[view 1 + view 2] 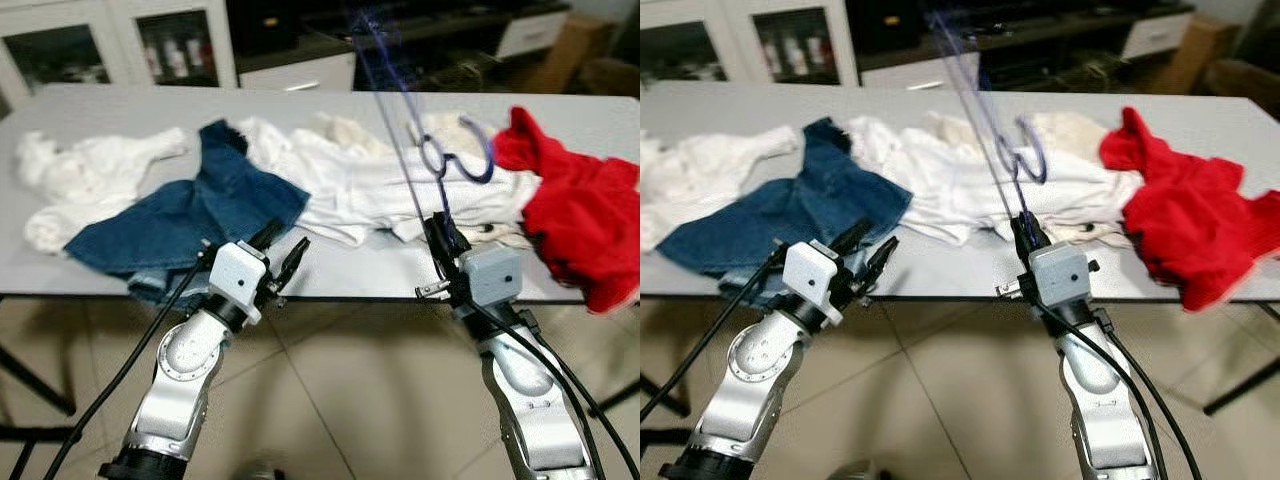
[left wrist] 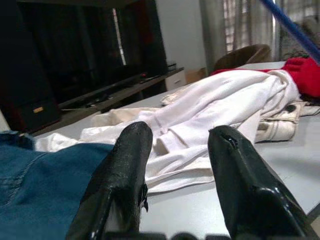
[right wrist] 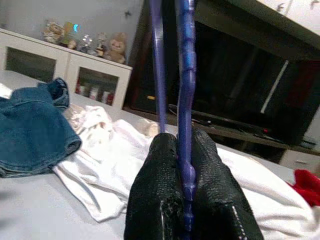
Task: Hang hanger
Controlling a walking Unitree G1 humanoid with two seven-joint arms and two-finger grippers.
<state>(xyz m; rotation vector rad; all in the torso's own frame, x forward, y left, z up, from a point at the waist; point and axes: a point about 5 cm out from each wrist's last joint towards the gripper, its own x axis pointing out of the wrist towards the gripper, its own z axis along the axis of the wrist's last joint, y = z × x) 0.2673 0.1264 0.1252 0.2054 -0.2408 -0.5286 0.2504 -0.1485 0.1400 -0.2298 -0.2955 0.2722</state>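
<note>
A blue plastic hanger (image 1: 400,140) stands upright over the table's front edge, its hook (image 1: 462,152) curled above the white clothes. My right gripper (image 1: 440,236) is shut on one end of it; in the right wrist view both fingers (image 3: 159,200) press against the blue rod (image 3: 186,130). My left gripper (image 1: 282,252) hovers open at the table's front edge beside the blue denim garment (image 1: 190,215), with nothing between its fingers (image 2: 125,170).
A grey table (image 1: 360,272) carries a white garment (image 1: 90,175) at the left, white clothes (image 1: 360,180) in the middle and a red garment (image 1: 585,215) at the right. White cabinets (image 1: 120,40) and a dark TV unit stand behind. Tiled floor lies below.
</note>
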